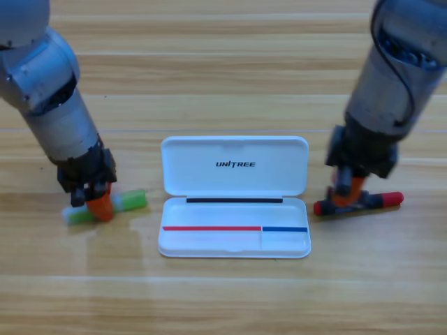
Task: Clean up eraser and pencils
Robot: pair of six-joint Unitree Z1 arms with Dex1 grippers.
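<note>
The light green pencil (pixel 128 202) lies on the table left of the case, slightly tilted, its whitish end pointing left. My left gripper (pixel 100 206) points down onto its middle and covers it there. The black pencil with red ends (pixel 380 201) lies right of the case, almost level. My right gripper (pixel 346 194) hovers above its left half, near the left red end (pixel 319 207). The white UNITREE case (pixel 235 197) lies open between the two pencils, lid towards the back. No eraser shows anywhere in the high view.
Both grey arms come in from the upper corners and lean towards the case. The case's tray (pixel 209 242) holds no pencil. Bare wooden table runs along the front.
</note>
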